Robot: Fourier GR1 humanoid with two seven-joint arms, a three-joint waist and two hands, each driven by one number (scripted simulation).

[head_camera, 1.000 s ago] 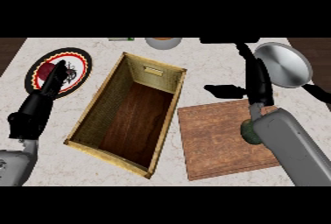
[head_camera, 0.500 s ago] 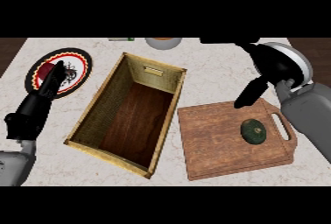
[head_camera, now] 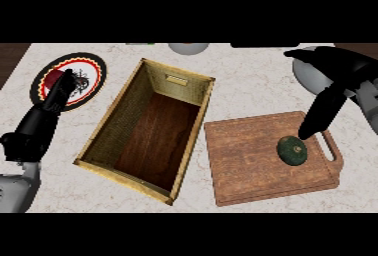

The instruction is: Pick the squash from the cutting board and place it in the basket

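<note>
A dark green round squash (head_camera: 294, 151) lies on the right part of the wooden cutting board (head_camera: 251, 165), near its handle slot. My right hand (head_camera: 328, 95) hangs over the board's far right corner, fingers straight and pointing down, their tips just above and beside the squash; it is open and holds nothing. The woven basket (head_camera: 119, 125) with a dark wood floor stands left of the board, with nothing inside. My left hand (head_camera: 46, 112) rests open at the left, fingers up, over the rim of a patterned plate.
A red, black and white patterned plate (head_camera: 87, 70) sits at the back left. A grey pan or lid (head_camera: 310, 75) lies behind my right hand. A pale bowl (head_camera: 188, 47) stands at the counter's far edge. Marble counter surrounds the basket and board.
My right arm has swung from over the board toward the right and back, uncovering the squash. The hand's fingers now point down beside it. The left hand has stayed still.
</note>
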